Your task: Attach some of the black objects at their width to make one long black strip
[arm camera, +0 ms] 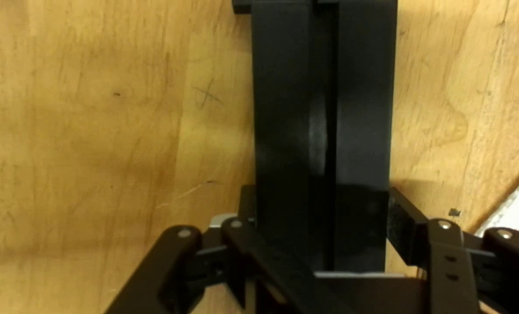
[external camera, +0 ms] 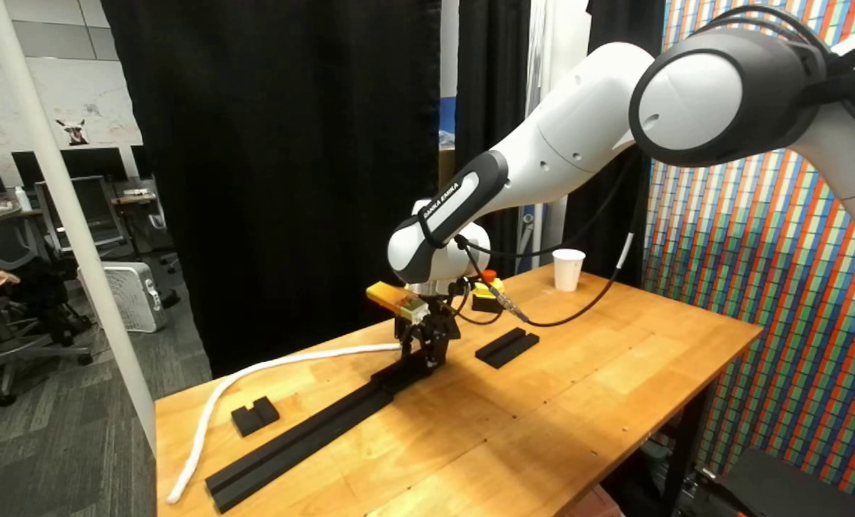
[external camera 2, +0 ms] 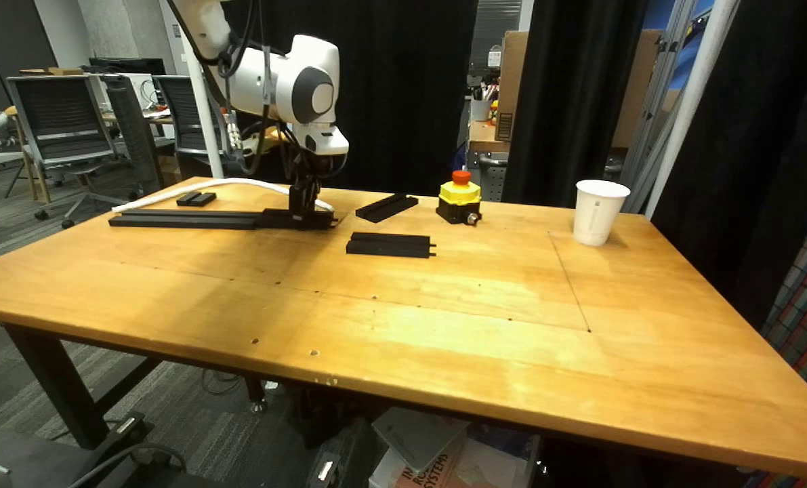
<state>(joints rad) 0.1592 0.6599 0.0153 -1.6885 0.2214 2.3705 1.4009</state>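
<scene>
One black bar (arm camera: 285, 109), pinched across its width by the claw (arm camera: 320, 205), meets the long black strip (external camera: 301, 443) leading away from the claw, edges slightly offset. Good joining probably requires aligning those edges, then pushing straight, bar flat.

Bars (external camera 2: 387, 249), strip (external camera: 305, 439) matte black; cord (external camera: 201, 431) white; tabletop (external camera 2: 410, 346) honey-brown, grained; button (external camera 2: 461, 177) red; backdrop (external camera: 779, 273) multicoloured, checked.

White arm (external camera: 558, 154), black end effector (arm camera: 322, 210)

2 bars (external camera 2: 389, 249) lie on the table (external camera 2: 444, 346) between strip (external camera 2: 186, 221) and cup (external camera 2: 600, 213).
</scene>
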